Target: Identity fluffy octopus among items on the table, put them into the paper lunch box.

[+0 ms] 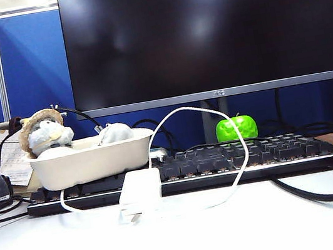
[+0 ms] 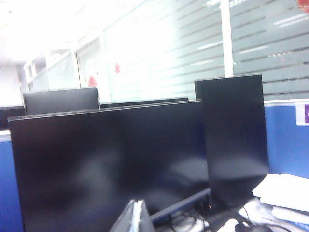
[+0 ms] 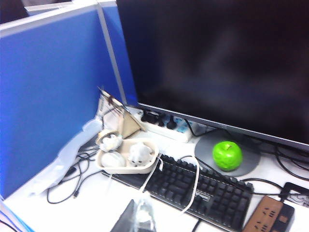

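The fluffy octopus (image 1: 115,133) lies inside the paper lunch box (image 1: 90,163), which rests on the keyboard (image 1: 235,155).

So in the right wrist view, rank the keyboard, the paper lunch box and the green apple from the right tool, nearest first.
1. keyboard, just beyond the right tool.
2. paper lunch box, on the keyboard's far end, by the blue partition.
3. green apple, behind the keyboard on the monitor's base.

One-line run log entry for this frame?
fluffy octopus: in paper lunch box | left gripper: raised, facing monitors | right gripper: shut, empty, above keyboard
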You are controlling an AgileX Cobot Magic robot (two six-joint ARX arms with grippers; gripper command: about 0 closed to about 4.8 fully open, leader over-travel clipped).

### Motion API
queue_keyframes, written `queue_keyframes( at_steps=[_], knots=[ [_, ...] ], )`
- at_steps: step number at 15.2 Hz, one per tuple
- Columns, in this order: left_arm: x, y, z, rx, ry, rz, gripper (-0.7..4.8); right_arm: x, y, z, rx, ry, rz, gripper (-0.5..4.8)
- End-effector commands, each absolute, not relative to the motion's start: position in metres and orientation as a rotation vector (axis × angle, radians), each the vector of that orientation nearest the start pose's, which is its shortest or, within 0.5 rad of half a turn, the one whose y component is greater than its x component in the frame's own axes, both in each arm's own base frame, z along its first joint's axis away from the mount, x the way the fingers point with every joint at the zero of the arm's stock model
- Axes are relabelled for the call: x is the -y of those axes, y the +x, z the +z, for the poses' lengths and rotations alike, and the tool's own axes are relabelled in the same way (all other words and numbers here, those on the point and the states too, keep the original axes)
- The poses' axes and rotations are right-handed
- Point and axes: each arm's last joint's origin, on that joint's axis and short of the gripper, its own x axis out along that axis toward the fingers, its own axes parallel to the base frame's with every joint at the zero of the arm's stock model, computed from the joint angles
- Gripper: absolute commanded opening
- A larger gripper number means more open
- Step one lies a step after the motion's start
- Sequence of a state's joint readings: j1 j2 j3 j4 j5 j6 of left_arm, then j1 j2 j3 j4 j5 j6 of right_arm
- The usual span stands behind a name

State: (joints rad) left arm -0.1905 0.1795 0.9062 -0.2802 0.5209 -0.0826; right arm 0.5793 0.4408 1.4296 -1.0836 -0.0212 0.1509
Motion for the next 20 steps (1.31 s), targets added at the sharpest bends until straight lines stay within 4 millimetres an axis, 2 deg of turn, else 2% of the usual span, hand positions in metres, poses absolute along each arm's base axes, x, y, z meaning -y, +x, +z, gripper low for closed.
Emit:
queue_keyframes(
  at_steps=[1,2,4,7,11,15,20],
  knots=[
    [0.012,-0.014,0.396,0.386,-0.013,-0.713,-0.04,0.014,-0.025,0.424,-0.175,0.086,0.561,-0.06],
    [0.012,-0.014,0.396,0.390,-0.012,-0.712,-0.04,0.010,-0.022,0.415,-0.162,0.033,0.565,-0.06],
    [0.011,-0.015,0.398,0.411,-0.005,-0.699,-0.04,0.004,-0.020,0.407,-0.047,0.041,0.588,-0.06],
    [0.010,-0.013,0.398,0.423,0.005,-0.618,-0.04,0.000,-0.018,0.398,0.105,0.020,0.482,-0.06],
    [0.010,-0.003,0.390,0.412,0.109,-0.519,-0.04,-0.007,0.002,0.377,0.088,-0.061,0.369,-0.06],
    [0.014,0.034,0.353,0.332,0.111,-0.440,-0.04,-0.011,0.042,0.347,0.158,-0.064,0.335,-0.06],
    [0.021,0.085,0.291,0.170,0.098,-0.350,-0.04,-0.012,0.074,0.297,0.037,-0.052,0.222,-0.06]
  ],
)
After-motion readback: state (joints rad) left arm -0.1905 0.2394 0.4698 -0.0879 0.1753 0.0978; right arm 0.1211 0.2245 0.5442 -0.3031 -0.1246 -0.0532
